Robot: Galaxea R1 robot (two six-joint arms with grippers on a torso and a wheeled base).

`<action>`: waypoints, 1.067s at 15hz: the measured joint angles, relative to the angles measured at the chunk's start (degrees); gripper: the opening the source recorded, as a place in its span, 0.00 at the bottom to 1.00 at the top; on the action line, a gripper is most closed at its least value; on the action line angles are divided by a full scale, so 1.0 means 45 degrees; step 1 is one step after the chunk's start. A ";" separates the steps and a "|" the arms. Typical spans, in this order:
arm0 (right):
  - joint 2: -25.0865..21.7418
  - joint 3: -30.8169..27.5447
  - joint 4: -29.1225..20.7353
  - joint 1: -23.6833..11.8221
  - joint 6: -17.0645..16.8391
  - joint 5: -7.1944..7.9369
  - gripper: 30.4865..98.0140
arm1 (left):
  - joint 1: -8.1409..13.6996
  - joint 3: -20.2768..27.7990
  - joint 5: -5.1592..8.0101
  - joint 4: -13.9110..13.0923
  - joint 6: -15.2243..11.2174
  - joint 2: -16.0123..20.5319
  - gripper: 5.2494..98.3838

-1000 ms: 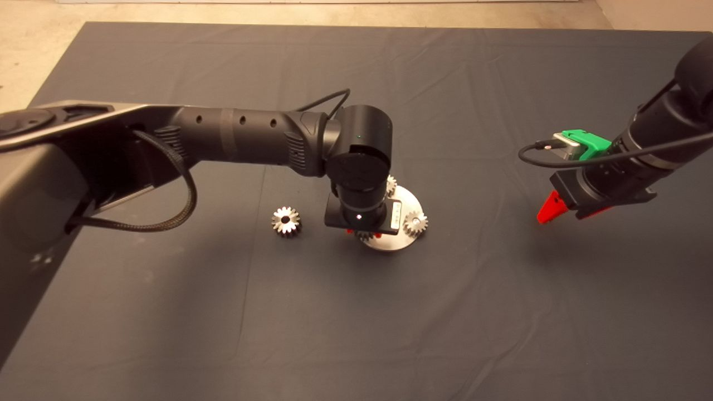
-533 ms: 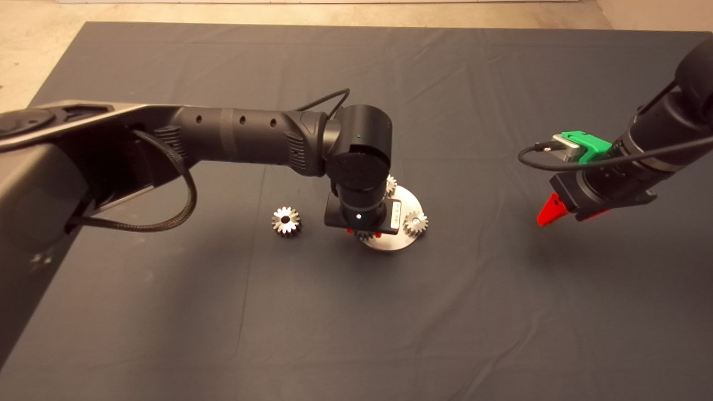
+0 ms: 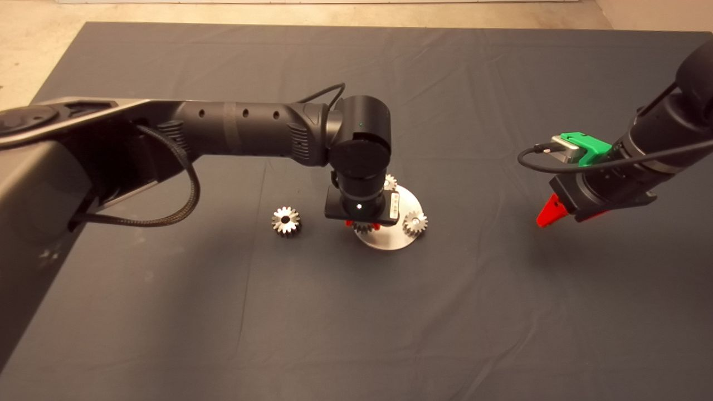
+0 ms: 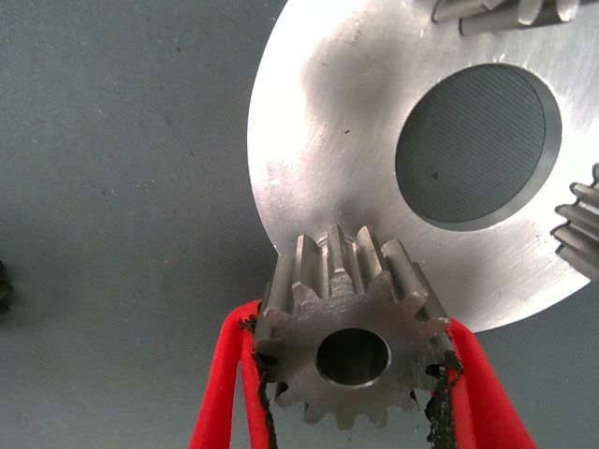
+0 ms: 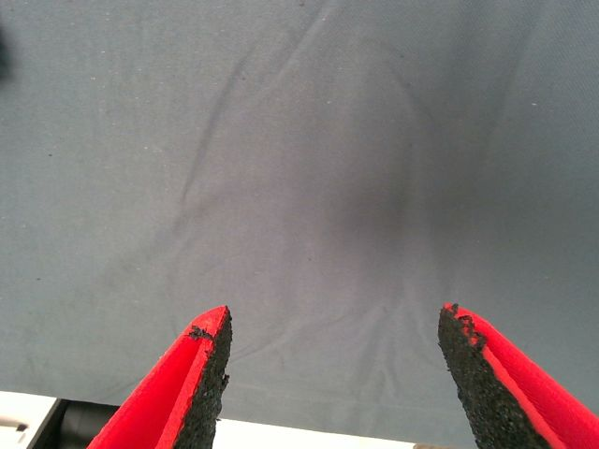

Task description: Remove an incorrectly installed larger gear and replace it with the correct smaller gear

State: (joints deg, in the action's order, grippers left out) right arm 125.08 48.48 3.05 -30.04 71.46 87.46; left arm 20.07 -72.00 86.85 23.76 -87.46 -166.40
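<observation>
Seating the smaller gear (image 4: pixel 351 351), clamped in my left gripper (image 4: pixel 354 374), over the plate (image 4: pixel 328 178); next I align its bore; right gripper (image 5: pixel 332 374) open

No text, brand, number or sign can be read anywhere. A small white label (image 3: pixel 395 205) sits on the left arm's wrist, above the metal disc, but its print is too small to read.

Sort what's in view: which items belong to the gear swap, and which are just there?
Job:
- smaller gear, clamped in left gripper at the edge of the round metal plate
- larger gear, lying on the mat beside the plate

Bystanders:
- two small gears on the plate
- right gripper, open, idle
- dark mat
</observation>
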 measured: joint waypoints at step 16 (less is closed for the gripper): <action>-0.0035 0.0024 0.0000 0.0000 0.0020 0.0000 0.42 | -0.0382 0.0398 0.0173 0.0374 -0.0490 -0.0024 0.20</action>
State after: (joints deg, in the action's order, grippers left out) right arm 124.92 48.59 3.05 -30.04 71.55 87.46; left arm 18.35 -70.21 87.63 25.44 -89.66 -166.51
